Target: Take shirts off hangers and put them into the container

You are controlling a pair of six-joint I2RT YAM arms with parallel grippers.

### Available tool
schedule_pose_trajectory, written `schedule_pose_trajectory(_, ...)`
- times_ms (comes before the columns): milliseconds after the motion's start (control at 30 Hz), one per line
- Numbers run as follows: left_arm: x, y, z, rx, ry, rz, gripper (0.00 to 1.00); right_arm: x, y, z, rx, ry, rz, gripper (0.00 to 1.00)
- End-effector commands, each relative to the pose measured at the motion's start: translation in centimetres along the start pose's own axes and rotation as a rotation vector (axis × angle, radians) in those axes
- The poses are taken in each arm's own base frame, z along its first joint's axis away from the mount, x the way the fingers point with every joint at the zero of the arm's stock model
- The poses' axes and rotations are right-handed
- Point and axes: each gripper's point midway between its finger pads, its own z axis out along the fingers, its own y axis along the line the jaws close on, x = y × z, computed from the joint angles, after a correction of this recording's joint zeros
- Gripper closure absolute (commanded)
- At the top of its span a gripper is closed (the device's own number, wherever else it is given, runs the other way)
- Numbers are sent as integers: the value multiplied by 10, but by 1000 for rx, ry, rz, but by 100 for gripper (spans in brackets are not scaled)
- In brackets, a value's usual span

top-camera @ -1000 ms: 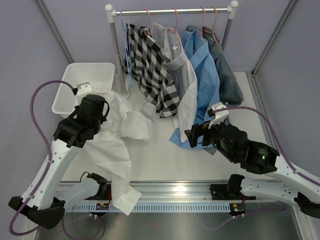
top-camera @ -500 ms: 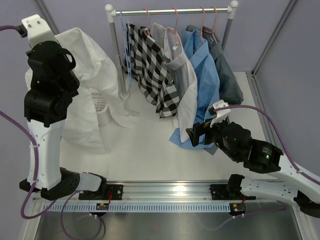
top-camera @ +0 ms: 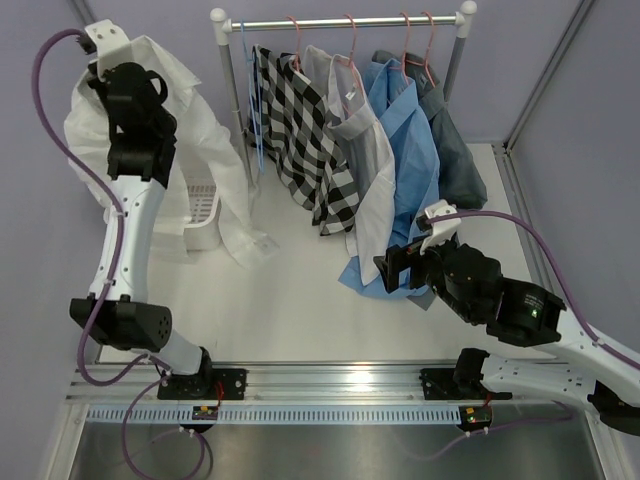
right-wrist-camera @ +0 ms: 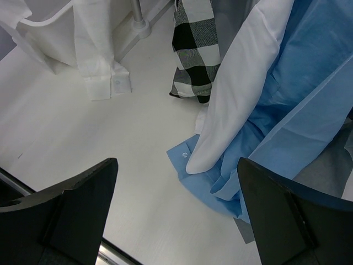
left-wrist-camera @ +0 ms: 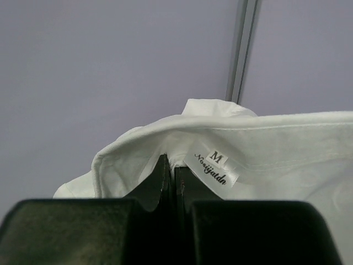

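White bench (top-camera: 300, 310) surface carried everything, with a metal clothes rail on white posts (top-camera: 350, 21) standing at its far edge. Four collared shirts hung from that rail, left to right: a black-and-white check shirt (top-camera: 300, 130), a pale grey-white shirt (top-camera: 368, 150), a light blue shirt (top-camera: 410, 140) whose hem and cuff trailed onto the bench, and a dark grey shirt (top-camera: 457, 150). A fifth, the plain white collared shirt (top-camera: 205, 120), was off the rail and lifted high at the far left. Its folds covered most of the white rectangular plastic tub (top-camera: 207, 222), so only the tub's near right corner and a bit of slotted bottom showed. Whether any of the cloth lay inside the tub could not be told. One white cuff rested on the bench just beside the tub. Thin pink wire hangers (top-camera: 352, 45) bore the hung shirts, and a bare light blue wire hanger (top-camera: 252, 100) hung at the rail's left end beside the check shirt. The left tool (left-wrist-camera: 172, 168) was pinched tight on the white shirt's collar band, next to a small white size label marked M (left-wrist-camera: 214, 167). The right tool (right-wrist-camera: 177, 165) hovered well above the bench with its black fingers spread wide, holding nothing, just in front of the blue shirt's trailing hem.
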Motion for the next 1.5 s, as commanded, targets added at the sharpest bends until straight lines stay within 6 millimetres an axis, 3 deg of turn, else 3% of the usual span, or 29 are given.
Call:
schedule_pose_trajectory(0, 60, -35, 23, 57, 61, -25, 100, 3, -2, 1, 15, 1, -16, 1)
schedule_pose_trajectory(33, 83, -37, 29, 61, 103, -4, 100, 3, -2, 2, 15, 1, -14, 1)
schedule_pose_trajectory(67, 128, -49, 32, 83, 186, 51, 100, 6, -2, 3, 15, 7, -11, 1)
schedule_pose_trajectory(133, 172, -53, 37, 84, 266, 77, 100, 9, -1, 3, 10, 12, -9, 1)
schedule_pose_trajectory(167, 214, -58, 36, 84, 353, 141, 100, 12, -1, 3, 12, 18, -10, 1)
schedule_pose_trajectory(200, 233, -62, 34, 81, 400, 140, 100, 13, -1, 3, 12, 19, -6, 1)
schedule_pose_trajectory(233, 252, -50, 42, 52, 443, 155, 97, 14, -1, 2, 11, 25, -5, 1)
schedule_pose_trajectory(300, 287, -48, 37, 52, 536, 196, 92, 17, -2, 2, 10, 29, 2, 1)
schedule_pose_trajectory(333, 292, -47, 36, 53, 553, 201, 88, 18, -2, 2, 11, 31, 6, 1)
schedule_pose_trajectory(367, 295, -50, 34, 73, 566, 197, 71, 19, -2, 1, 12, 33, 7, 1)
schedule_pose_trajectory(433, 280, -50, 31, 104, 554, 177, 39, 21, -3, 1, 14, 38, 4, 1)
schedule_pose_trajectory(467, 273, -53, 28, 129, 552, 165, 15, 21, -4, 1, 18, 39, 4, 0)
schedule_pose_trajectory(500, 263, -51, 27, 136, 542, 147, 9, 21, -4, 1, 18, 39, 4, 1)
schedule_pose_trajectory(533, 235, -51, 25, 156, 504, 103, 5, 21, -5, 0, 23, 40, 2, 0)
schedule_pose_trajectory(633, 182, -39, 12, 187, 434, 21, 1, 19, -5, -1, 19, 31, 10, 1)
schedule_pose_trajectory(767, 139, -26, -19, 268, 395, -89, 1, 20, -5, -1, 15, 24, 20, 1)
schedule_pose_trajectory(833, 135, -28, -39, 322, 413, -162, 1, 20, -7, -3, 17, 19, 27, 1)
schedule_pose_trajectory(967, 158, -43, -98, 453, 511, -282, 1, 25, -7, -3, 18, 20, 37, 0)
schedule_pose_trajectory(1133, 226, -67, -175, 526, 683, -288, 1, 31, -7, -5, 3, 25, 58, 1)
schedule_pose_trajectory(1167, 237, -68, -180, 507, 687, -269, 1, 34, -8, -5, 6, 28, 59, 1)
schedule_pose_trajectory(1200, 260, -69, -190, 497, 728, -237, 1, 36, -8, -6, 0, 27, 65, 1)
schedule_pose_trajectory(1300, 291, -77, -211, 499, 795, -220, 2, 42, -8, -7, -7, 32, 82, 1)
schedule_pose_trajectory(1333, 314, -73, -219, 477, 827, -179, 3, 44, -7, -8, -13, 36, 92, 1)
schedule_pose_trajectory(1467, 357, -70, -227, 420, 859, -168, 7, 52, -9, -9, -12, 45, 99, 0)
